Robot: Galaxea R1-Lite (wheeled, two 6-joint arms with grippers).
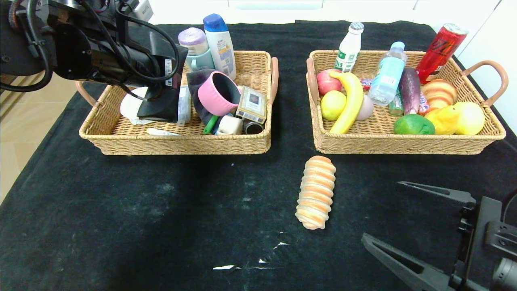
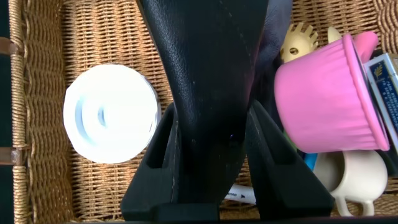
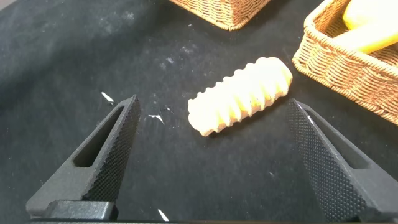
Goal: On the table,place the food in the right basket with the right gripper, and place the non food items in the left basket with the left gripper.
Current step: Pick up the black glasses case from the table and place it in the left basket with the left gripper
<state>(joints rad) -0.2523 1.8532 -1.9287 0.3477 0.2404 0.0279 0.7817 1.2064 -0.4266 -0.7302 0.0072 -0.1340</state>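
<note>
now two things matter. the left gripper (image 2: 208, 155) is over the left basket (image 1: 177, 141), its fingers opening around the black glasses case (image 2: 208, 68); it should leave the case in the basket's bare patch beside the white lid (image 2: 111, 114), clear of the pink saucepan (image 1: 218, 93). the striped bread roll (image 1: 316, 192) lies alone on the table (image 1: 121, 210), just in front of the right basket (image 1: 404, 143). the right gripper (image 3: 211, 155) waits wide open near it and should straddle the roll across its narrow width.
</note>
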